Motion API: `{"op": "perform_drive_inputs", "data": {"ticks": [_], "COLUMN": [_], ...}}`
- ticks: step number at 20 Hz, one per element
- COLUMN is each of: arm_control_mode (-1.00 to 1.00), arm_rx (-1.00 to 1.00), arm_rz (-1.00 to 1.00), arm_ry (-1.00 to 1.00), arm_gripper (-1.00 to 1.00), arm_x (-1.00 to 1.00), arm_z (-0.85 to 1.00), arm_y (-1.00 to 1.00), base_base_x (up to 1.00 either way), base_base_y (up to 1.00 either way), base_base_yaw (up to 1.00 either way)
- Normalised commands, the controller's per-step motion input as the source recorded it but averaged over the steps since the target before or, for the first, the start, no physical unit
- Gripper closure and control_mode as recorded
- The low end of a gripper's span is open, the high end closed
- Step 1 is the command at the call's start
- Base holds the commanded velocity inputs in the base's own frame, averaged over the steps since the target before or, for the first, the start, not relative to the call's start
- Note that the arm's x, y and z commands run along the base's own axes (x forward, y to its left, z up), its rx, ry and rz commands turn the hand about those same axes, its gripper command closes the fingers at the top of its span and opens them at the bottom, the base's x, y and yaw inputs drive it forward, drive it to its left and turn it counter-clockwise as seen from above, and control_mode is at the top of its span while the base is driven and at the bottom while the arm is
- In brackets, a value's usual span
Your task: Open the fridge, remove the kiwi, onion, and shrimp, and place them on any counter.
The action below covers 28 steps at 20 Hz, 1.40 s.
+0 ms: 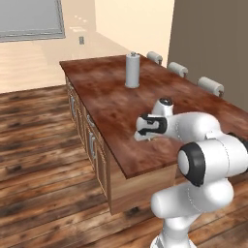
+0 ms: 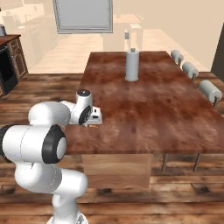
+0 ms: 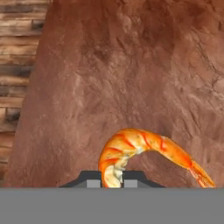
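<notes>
Shrimp (image 3: 144, 151) in gripper (image 3: 113, 180), unlabelled

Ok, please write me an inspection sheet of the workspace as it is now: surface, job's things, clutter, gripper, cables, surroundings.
Surface: counter with dark reddish-brown wooden top, drawers on its side.
Job's things: shrimp held over the counter near its edge; a bit of orange shows under the hand in the right base view.
Clutter: grey cylinder standing upright near the far end of the counter.
Gripper: gripper shut on the shrimp at one end, the rest curving free.
Cables: nothing seen.
Surroundings: wooden plank floor; three stools along one long side of the counter; window on the far wall.
</notes>
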Motion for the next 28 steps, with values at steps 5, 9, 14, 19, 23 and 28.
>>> {"op": "perform_drive_inputs", "data": {"ticks": [5,9,14,19,23,28], "arm_control_mode": [-1.00,-1.00,-1.00,-1.00,-1.00,-1.00], "arm_rx": [0.00,0.00,0.00,0.00,0.00,0.00], "arm_rz": [0.00,0.00,0.00,0.00,0.00,0.00], "arm_ry": [0.00,0.00,0.00,0.00,0.00,0.00], "arm_gripper": [1.00,1.00,1.00,1.00,1.00,1.00], "arm_x": [0.00,0.00,0.00,0.00,0.00,0.00], "arm_z": [-0.62,-0.55,-0.39,-0.33,-0.31,-0.24], "arm_y": [0.00,0.00,0.00,0.02,0.06,0.03], "base_base_x": [0.00,0.00,0.00,0.00,0.00,0.00], "base_base_y": [0.00,0.00,0.00,0.00,0.00,0.00], "base_base_yaw": [0.00,0.00,0.00,0.00,0.00,0.00]}}
